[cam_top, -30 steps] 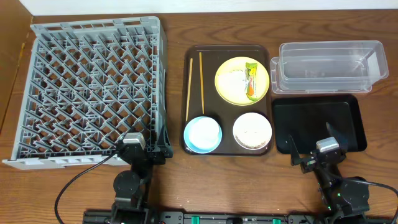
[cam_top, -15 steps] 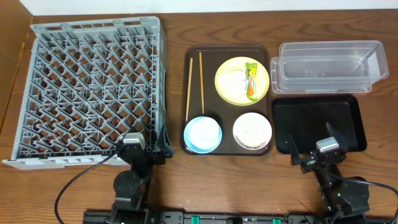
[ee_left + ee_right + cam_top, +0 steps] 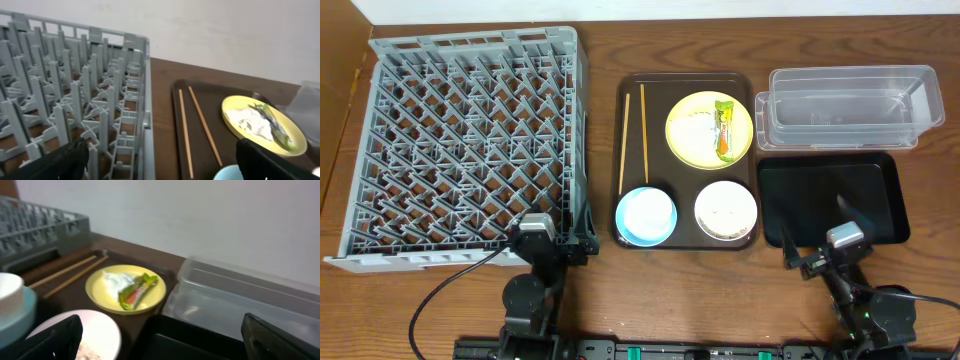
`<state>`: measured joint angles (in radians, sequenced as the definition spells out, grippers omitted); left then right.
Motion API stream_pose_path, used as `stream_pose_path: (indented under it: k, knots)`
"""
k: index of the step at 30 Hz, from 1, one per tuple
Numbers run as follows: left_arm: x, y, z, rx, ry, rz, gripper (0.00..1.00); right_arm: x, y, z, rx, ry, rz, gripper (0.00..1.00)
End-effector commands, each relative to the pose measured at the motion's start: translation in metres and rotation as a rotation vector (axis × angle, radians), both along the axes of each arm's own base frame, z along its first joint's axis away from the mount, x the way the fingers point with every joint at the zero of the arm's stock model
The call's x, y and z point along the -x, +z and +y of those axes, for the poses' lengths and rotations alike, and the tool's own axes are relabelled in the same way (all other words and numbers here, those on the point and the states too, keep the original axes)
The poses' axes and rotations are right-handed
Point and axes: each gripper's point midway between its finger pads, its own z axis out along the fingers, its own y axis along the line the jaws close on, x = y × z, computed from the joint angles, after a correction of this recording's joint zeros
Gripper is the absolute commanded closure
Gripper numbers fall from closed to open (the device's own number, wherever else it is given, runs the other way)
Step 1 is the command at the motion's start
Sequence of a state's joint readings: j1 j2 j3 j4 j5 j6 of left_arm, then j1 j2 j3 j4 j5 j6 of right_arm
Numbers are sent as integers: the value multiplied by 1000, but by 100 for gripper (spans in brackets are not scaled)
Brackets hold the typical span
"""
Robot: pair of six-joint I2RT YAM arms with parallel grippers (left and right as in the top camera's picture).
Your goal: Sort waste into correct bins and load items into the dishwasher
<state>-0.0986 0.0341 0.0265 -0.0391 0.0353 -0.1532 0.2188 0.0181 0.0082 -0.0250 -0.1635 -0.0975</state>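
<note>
The grey dish rack [image 3: 470,140] stands at the left and also shows in the left wrist view [image 3: 75,90]. On the brown serving tray lie two chopsticks [image 3: 624,140], a yellow plate [image 3: 692,150] bearing the green-and-orange wrapper [image 3: 723,130] and a white tissue [image 3: 698,125], a light blue bowl [image 3: 623,225] with the white cup [image 3: 646,214] in it, and a white bowl [image 3: 726,198] holding rice scraps [image 3: 725,222]. The clear tub [image 3: 845,105] and the black tray [image 3: 830,195] are at the right. My left gripper [image 3: 555,243] and my right gripper [image 3: 820,232] are open and empty near the front edge.
The dark brown serving tray [image 3: 660,95] sits between the rack and the bins. The rack's right wall [image 3: 146,100] stands close to the tray's left edge. The right wrist view shows the wrapper [image 3: 137,292], the clear tub [image 3: 235,295] and the black tray [image 3: 200,345] ahead.
My right gripper has shifted slightly to the left. Nothing else has moved.
</note>
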Motion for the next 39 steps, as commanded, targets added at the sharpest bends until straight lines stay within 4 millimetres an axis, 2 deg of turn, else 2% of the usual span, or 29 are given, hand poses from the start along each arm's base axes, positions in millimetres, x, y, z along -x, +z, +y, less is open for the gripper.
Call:
stream_pose_path:
  k: [1,2,5,8,11,15,18,19,20,22,24,25,26,27,28,29,30,31,34,36,37,39]
  knots:
    - [2,7,-5,-2,-34,11,5,7,22,10,-120,61,19,1]
    - [4,21,-11,3,-67,12,5,9,37,10,-152,60,29,1]
    - [5,42,-15,3,-89,69,5,8,64,10,-175,58,67,1]
    - [-3,70,-23,4,-130,292,5,-10,95,22,-143,88,247,1]
    - [-11,87,-37,27,-202,442,5,-31,105,41,-125,152,429,1]
    - [-25,114,-51,59,-264,610,5,-67,106,59,-102,181,711,1]
    - [-38,132,-54,66,-272,651,5,-100,105,91,-161,305,878,1]
    - [-39,133,-54,66,-272,649,5,-104,102,95,-167,321,892,1]
    - [-40,133,-54,65,-271,649,5,-116,98,109,-206,379,912,1]
    - [-39,133,-54,65,-270,650,5,-134,79,117,-201,364,950,1]
    - [-39,132,-53,63,-267,654,5,-165,28,112,-100,179,1011,20]
    - [-39,132,-53,63,-267,654,5,-171,19,111,-74,146,1014,23]
    - [-39,132,-53,63,-267,654,5,-183,-3,111,-18,78,1010,25]
    - [-39,132,-53,63,-267,654,5,-189,-13,111,7,50,1007,27]
    - [-39,132,-53,63,-267,655,5,-197,-32,114,51,9,1001,36]
    - [-39,132,-53,63,-267,655,5,-200,-44,120,73,2,1005,39]
    - [-39,132,-53,63,-267,655,5,-203,-57,125,92,-4,1009,48]
    - [-39,132,-53,63,-267,655,5,-205,-66,128,107,-15,1009,50]
    - [-39,132,-53,64,-267,655,5,-221,-102,122,154,-173,995,56]
    - [-39,132,-53,63,-267,655,5,-219,-133,120,176,-212,1039,69]
    - [-39,132,-53,64,-267,655,5,-218,-137,120,178,-216,1048,70]
    - [-39,132,-53,64,-267,655,5,-217,-151,116,169,-240,1082,82]
